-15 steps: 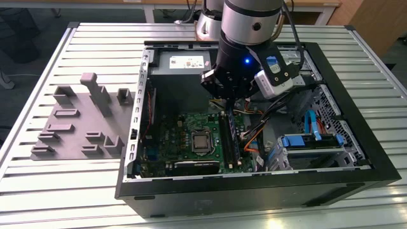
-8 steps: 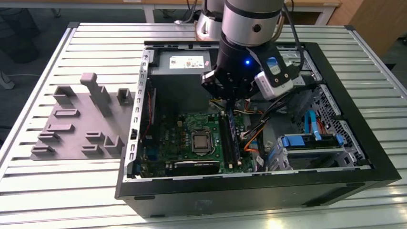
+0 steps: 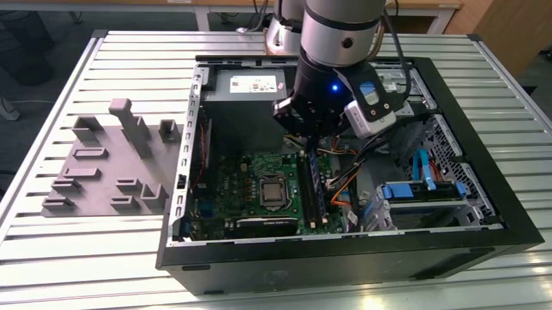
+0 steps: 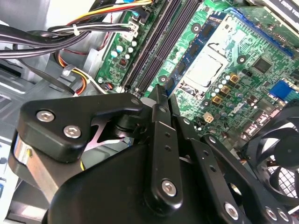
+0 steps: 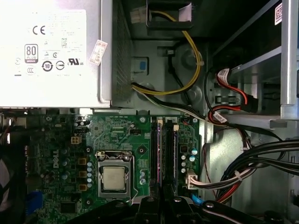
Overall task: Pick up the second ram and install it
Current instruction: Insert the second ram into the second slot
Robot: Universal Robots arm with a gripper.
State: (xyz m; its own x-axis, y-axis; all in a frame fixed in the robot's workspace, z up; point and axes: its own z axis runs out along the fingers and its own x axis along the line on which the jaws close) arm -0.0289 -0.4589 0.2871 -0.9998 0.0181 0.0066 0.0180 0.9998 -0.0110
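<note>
hovering over the long black memory slots (image 5: 166,154), matte black gripper (image 4: 161,100), fingers pressed together

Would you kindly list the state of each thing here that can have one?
PC case: side open, lying flat on the table.
CPU socket: uncovered, no cooler mounted.
Gripper: inside the case, over the memory slots.
Fixture tray: beside the case, no stick seen on it.
</note>
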